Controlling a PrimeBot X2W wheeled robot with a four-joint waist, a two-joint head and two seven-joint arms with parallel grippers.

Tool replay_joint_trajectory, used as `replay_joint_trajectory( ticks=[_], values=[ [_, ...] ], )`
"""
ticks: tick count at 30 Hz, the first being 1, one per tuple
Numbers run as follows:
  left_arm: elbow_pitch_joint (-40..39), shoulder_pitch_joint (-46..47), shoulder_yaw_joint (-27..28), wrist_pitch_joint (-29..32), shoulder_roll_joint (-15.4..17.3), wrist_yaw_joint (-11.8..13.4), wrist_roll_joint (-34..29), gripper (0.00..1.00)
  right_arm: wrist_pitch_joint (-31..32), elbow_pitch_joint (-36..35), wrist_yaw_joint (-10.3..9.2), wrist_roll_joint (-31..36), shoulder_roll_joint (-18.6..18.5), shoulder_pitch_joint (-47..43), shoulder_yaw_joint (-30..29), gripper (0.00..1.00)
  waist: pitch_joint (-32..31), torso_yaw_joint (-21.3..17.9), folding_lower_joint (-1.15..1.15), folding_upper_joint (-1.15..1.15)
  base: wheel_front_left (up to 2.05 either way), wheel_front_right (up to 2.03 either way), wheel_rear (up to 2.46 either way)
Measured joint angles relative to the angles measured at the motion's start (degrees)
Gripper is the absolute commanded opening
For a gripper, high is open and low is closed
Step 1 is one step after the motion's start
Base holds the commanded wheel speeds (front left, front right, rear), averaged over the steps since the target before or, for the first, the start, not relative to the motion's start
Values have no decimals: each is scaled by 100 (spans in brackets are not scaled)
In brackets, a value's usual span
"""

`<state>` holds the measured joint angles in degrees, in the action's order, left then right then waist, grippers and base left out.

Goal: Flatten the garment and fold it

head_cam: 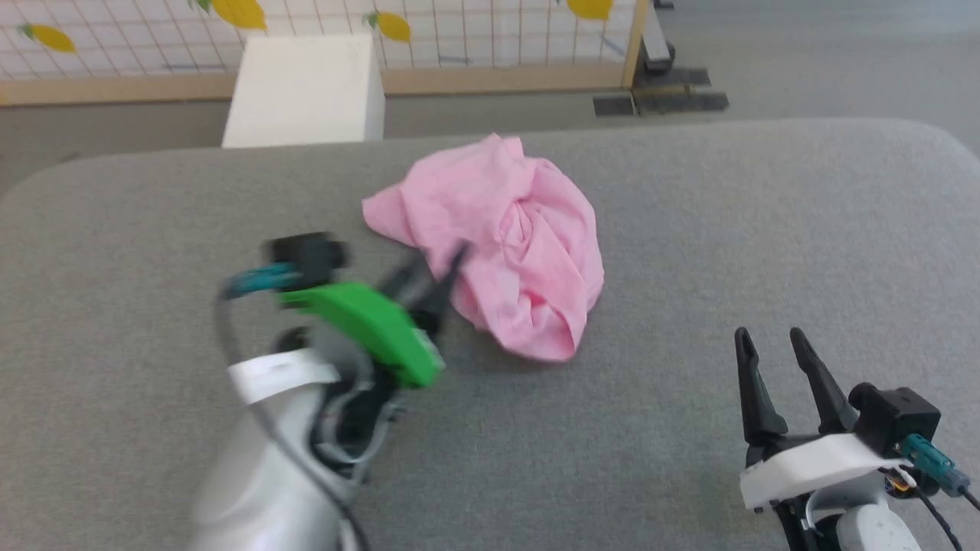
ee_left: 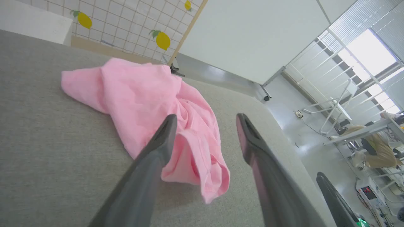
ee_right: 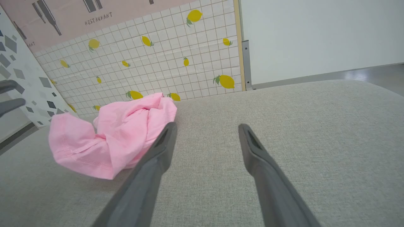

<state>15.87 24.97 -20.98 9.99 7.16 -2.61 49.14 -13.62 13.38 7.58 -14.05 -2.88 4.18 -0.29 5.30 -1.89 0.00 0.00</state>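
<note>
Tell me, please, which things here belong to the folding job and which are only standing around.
For the job:
- garment, crumpled
- left gripper, open
- right gripper, open

Only standing around:
- white box
- lemon-patterned screen

Lab: lemon-print partition (ee_right: 157, 63), digital instrument (ee_left: 367, 190)

Grey cloth tabletop (head_cam: 689, 229), white box (head_cam: 306, 88) behind, lemon-patterned grid panel (head_cam: 459, 30)

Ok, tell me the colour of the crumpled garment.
The garment is plain light pink, clearest in the left wrist view.
</note>
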Motion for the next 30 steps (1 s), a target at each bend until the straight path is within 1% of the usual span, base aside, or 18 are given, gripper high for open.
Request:
replay_joint_trajectory(
  ticks=[4,8,10,11,13,15,18,21,22,24,26,27,30],
  values=[
    [-330,-431,539,-780,427,307,-190,100,65,-13,0,5,0,-136,-54,100,-225,94,0,0,0,0,0],
    [-398,-1091,802,-1701,955,710,-914,100,193,-69,0,21,-1,-306,-101,100,-410,196,0,0,0,0,0],
    [-399,-1461,843,-2105,1184,865,-1294,100,349,-96,0,20,-1,-345,-90,100,-469,256,0,0,0,0,0],
    [-410,-1597,840,-2201,1254,907,-1444,100,433,-111,0,19,0,-359,-86,100,-484,282,0,0,0,0,0],
    [-537,-1887,881,-2358,1285,1073,-1688,100,681,-127,0,7,-1,-385,-57,100,-501,349,0,0,0,0,0],
    [-671,-2099,918,-2420,1280,1178,-1883,100,1042,-130,0,23,-2,-378,13,100,-498,403,0,0,0,0,0],
    [-845,-2296,1068,-2446,1260,1228,-1935,100,1758,-63,0,171,-4,-128,170,100,-419,459,0,0,0,0,0],
    [-1048,-2360,1168,-2447,1183,1233,-1936,100,2495,88,0,326,-4,476,501,100,-299,516,0,0,0,0,0],
    [-1123,-2360,1216,-2448,1146,1226,-1936,100,2888,229,0,372,-3,775,678,100,-238,548,0,0,0,0,0],
    [-1204,-2357,1258,-2448,1110,1216,-1936,100,3304,427,0,493,-2,1144,934,100,-153,596,0,0,0,0,0],
    [-1303,-2338,1280,-2454,1074,1172,-1949,100,3816,724,0,761,0,1584,1280,100,-34,664,0,0,0,0,0],
    [-1334,-2329,1283,-2455,1048,1163,-1962,100,4010,856,0,782,2,1777,1457,100,29,703,0,0,0,0,0],
    [-1356,-2236,1303,-2455,955,1099,-1975,100,4252,1166,0,769,4,2203,1904,100,200,825,0,0,0,0,0]
  ],
)
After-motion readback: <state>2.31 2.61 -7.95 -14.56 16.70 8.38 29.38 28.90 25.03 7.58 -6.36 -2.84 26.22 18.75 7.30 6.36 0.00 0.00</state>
